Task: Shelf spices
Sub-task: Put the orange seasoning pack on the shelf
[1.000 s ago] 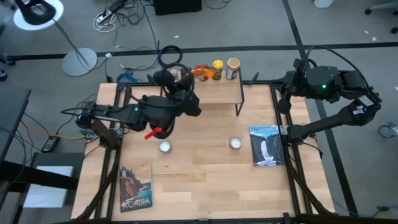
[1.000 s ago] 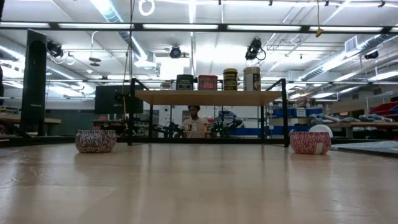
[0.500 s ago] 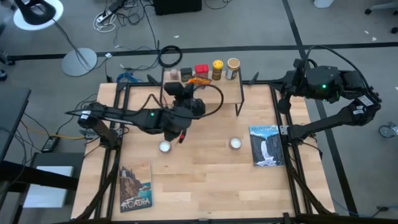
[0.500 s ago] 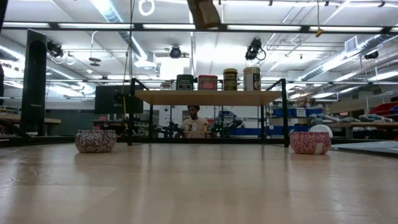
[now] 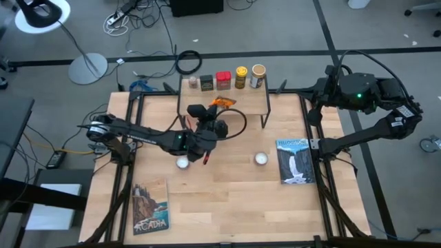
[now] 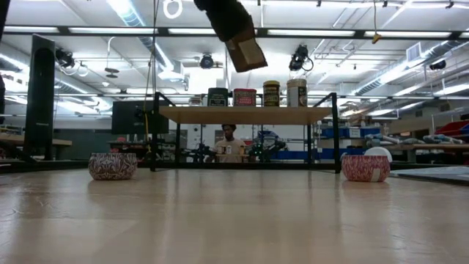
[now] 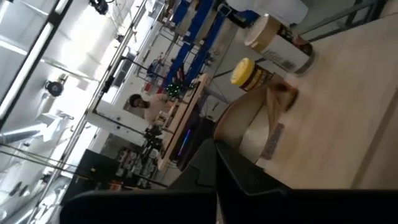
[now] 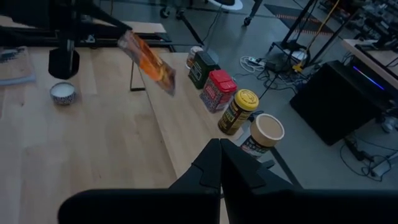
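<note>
1. Holding the orange packet [image 5: 221, 102] pinched in its fingers, the left gripper [image 5: 215, 110] hangs above the shelf [image 5: 241, 102], over the front part of the plank.
2. Along the shelf's back edge stand a pale-capped jar [image 5: 193, 83], a dark tin [image 5: 207, 82], a red tin [image 5: 223, 80], a yellow jar [image 5: 241, 76] and a tan jar [image 5: 258, 75], side by side.
3. The right gripper [image 8: 221, 163] waits at the table's right side, well apart from the shelf, fingers pressed together on nothing.
4. From the right wrist view the packet [image 8: 148, 61] hangs tilted in the air, clear of the plank.
5. Risk: the packet is thin and limp, so released from this height it may flutter or slide off the front edge onto the table [image 5: 227, 193].
6. Risk: lowering it too far back could knock the dark tin or red tin, which look light and easy to topple.
7. Risk: the grip looks to be on one edge only, so a quick swing may let the packet twist or slip out.
8. Two small patterned bowls and two books [image 5: 295, 161] lie on the table below, clear of the shelf.
</note>
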You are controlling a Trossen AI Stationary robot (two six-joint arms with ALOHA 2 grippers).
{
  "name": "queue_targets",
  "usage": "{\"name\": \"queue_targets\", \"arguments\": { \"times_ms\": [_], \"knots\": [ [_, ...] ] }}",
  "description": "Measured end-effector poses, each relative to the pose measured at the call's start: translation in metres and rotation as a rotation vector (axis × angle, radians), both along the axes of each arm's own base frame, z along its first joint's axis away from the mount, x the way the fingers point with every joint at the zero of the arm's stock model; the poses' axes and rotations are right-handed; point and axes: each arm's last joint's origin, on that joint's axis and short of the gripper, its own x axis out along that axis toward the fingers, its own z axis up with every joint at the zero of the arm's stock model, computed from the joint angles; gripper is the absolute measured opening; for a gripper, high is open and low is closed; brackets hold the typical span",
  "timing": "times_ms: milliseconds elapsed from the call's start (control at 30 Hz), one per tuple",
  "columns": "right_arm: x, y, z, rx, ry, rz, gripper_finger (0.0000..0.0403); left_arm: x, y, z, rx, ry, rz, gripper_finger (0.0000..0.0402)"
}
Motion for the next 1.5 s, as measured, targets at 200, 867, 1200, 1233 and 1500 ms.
{"name": "queue_targets", "arguments": {
  "times_ms": [200, 867, 1200, 1233, 1500],
  "knots": [
    [0.001, 0.0, 0.001, 0.001, -0.012, -0.001, 0.0005, -0.002, 0.008, -0.023, -0.001, 0.017, 0.009, 0.0],
    [0.002, 0.0, 0.004, 0.009, -0.06, -0.011, 0.0002, 0.024, 0.035, -0.094, -0.007, 0.149, 0.03, 0.0],
    [0.002, 0.0, 0.004, 0.01, -0.06, -0.012, 0.0002, 0.026, 0.041, -0.096, -0.021, 0.124, 0.034, 0.0],
    [0.002, 0.0, 0.004, 0.012, -0.061, -0.013, 0.0002, 0.026, 0.041, -0.097, -0.027, 0.119, 0.023, 0.0],
    [0.002, 0.0, 0.004, 0.017, -0.064, -0.015, 0.0005, 0.026, 0.052, -0.1, -0.063, 0.11, 0.013, 0.0]
  ]
}}
